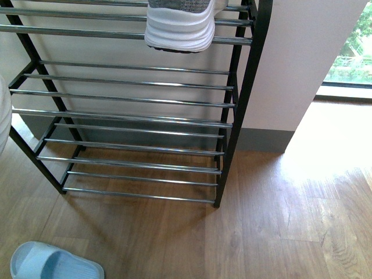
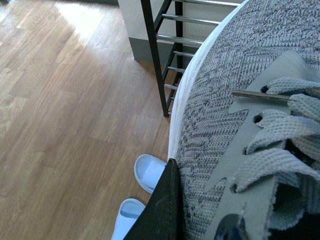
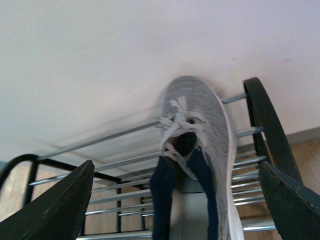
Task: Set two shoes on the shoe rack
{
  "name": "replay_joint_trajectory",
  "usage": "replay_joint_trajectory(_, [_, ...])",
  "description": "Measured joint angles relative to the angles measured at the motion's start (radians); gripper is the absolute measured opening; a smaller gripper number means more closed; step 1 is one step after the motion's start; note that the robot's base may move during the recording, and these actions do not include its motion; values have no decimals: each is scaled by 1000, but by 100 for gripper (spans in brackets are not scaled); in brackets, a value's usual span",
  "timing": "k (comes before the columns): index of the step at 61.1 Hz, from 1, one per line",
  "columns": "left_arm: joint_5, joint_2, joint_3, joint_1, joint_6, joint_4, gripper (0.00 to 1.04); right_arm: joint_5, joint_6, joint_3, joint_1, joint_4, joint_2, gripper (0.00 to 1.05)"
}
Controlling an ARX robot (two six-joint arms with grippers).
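One grey sneaker (image 1: 180, 26) rests on the top shelf of the shoe rack (image 1: 133, 119), heel and white sole over the front bars. In the right wrist view that sneaker (image 3: 200, 145) lies just ahead of my right gripper (image 3: 175, 165), which is open and apart from it. A second grey sneaker (image 2: 225, 100) fills the left wrist view, held off the floor beside the rack's upright (image 2: 155, 60). My left gripper is shut on it, with one black finger (image 2: 160, 210) against its knit side. Two pale blue slides (image 2: 149, 171) (image 2: 126, 216) lie on the floor below; the front view shows one slide (image 1: 52, 264).
Wood floor (image 1: 279, 221) stretches right of the rack. A white wall corner with a grey skirting board (image 1: 267, 139) stands behind the rack's right post. A window (image 1: 351, 46) is at the far right. A white rounded edge (image 1: 3, 116) shows at the front view's left border.
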Motion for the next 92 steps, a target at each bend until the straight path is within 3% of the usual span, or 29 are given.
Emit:
replay_joint_trajectory(31, [0, 0, 0, 0, 0, 0, 2, -375, -290, -580, -113, 473, -525, 95])
replay_joint_trajectory(42, [0, 0, 0, 0, 0, 0, 2, -393, -354, -707, -138, 526, -581, 95])
replay_joint_trajectory(46, [0, 0, 0, 0, 0, 0, 2, -196, -492, -760, -130, 572, -598, 83])
replay_joint_trajectory(48, [0, 0, 0, 0, 0, 0, 2, -146, -574, -827, -140, 610, -635, 74])
replay_joint_trajectory(56, [-3, 0, 0, 0, 0, 0, 2, -161, -665, -1003, -197, 691, -742, 53])
replay_joint_trajectory(68, [-3, 0, 0, 0, 0, 0, 2, -259, -708, -1295, -291, 793, -904, 4])
replay_joint_trajectory(92, [0, 0, 0, 0, 0, 0, 2, -362, -713, -1505, -389, 819, -1087, 2])
